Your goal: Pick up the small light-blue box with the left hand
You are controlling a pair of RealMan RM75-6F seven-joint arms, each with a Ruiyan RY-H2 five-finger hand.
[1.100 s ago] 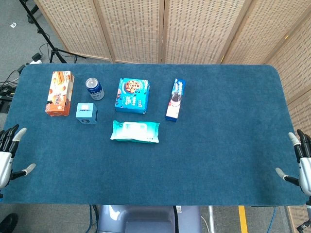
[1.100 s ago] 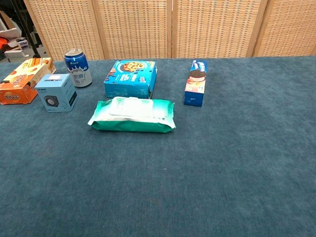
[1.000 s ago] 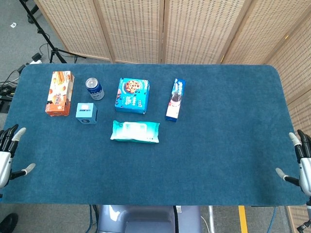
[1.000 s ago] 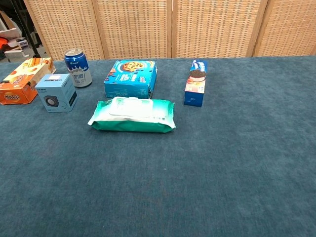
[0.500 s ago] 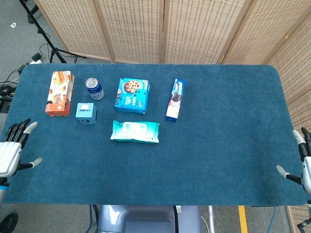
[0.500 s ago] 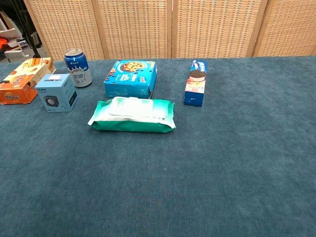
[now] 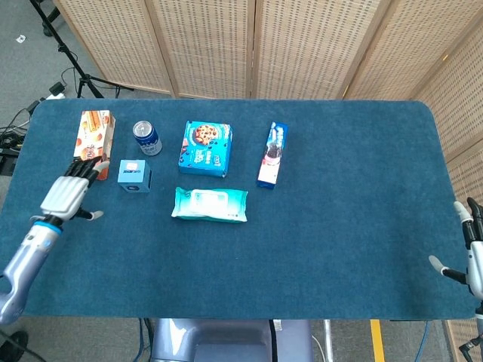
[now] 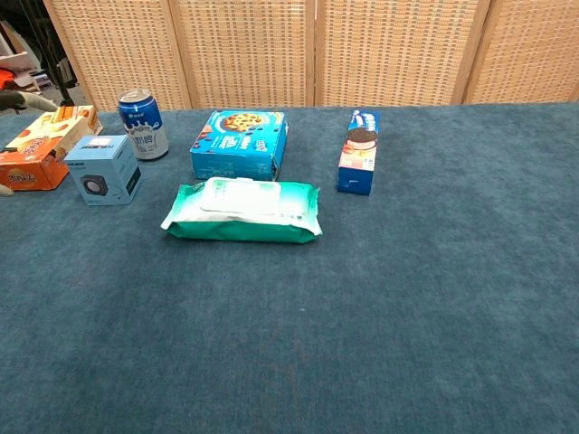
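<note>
While untouched, the small light-blue box (image 7: 135,176) sits near the left hand (image 7: 68,193).

Orange box (image 7: 93,145), can (image 7: 147,138) crowd light-blue box (image 7: 135,176); front open.

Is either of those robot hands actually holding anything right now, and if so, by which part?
Nothing is held. The left hand is open, fingers spread, beside the small light-blue box without touching it. The right hand is open at the table edge.
</note>
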